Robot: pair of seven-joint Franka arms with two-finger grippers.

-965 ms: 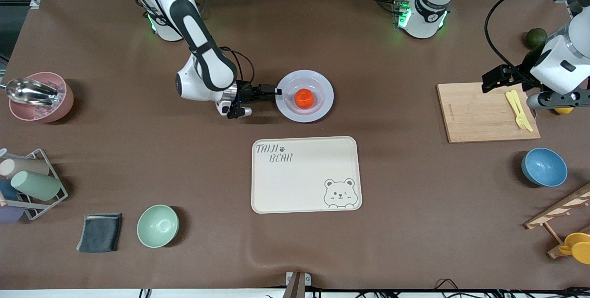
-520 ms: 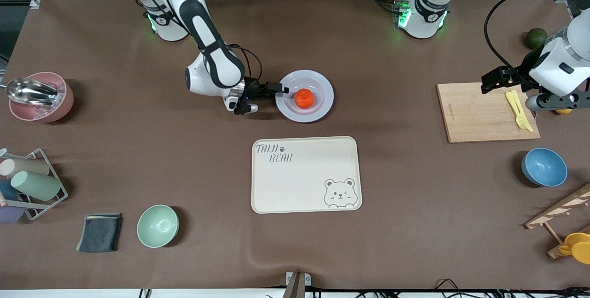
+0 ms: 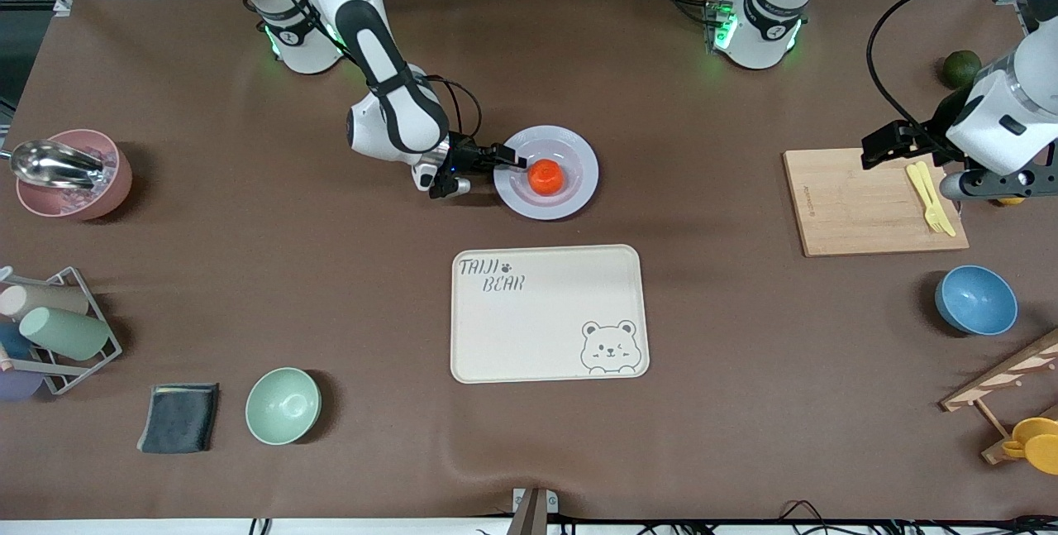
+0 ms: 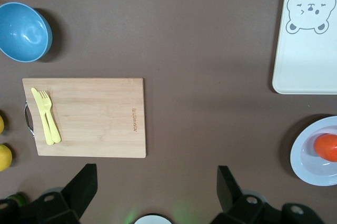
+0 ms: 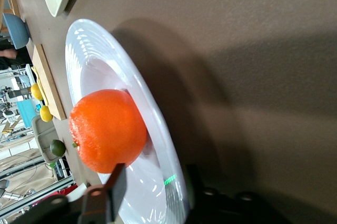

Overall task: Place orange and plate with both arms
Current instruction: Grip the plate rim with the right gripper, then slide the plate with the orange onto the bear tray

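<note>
The orange point(image 3: 545, 177) sits in the sunken centre of the pale plate point(image 3: 580, 156), which rests on the brown table a little farther from the front camera than the bear tray. My right gripper point(image 3: 507, 161) is low at the plate's rim on the right arm's side. In the right wrist view its open fingers point(image 5: 112, 188) straddle the rim point(image 5: 79, 45), one over the plate close to the orange point(image 5: 108, 129), one under the rim. My left gripper point(image 4: 155, 187) is open and empty, waiting high over the wooden board's point(image 3: 860, 204) end of the table point(image 3: 864, 83).
The cream bear tray point(image 3: 545, 312) lies nearer to the front camera than the plate. The board carries a yellow fork and knife point(image 3: 930, 198). A blue bowl point(image 3: 975, 299), a green bowl point(image 3: 283, 405), a pink bowl point(image 3: 70, 179) and a cup rack point(image 3: 50, 332) stand around.
My right gripper has moved toward the plate, and its fingers now reach over the rim close to the orange. The plate, the orange and the left arm have hardly moved.
</note>
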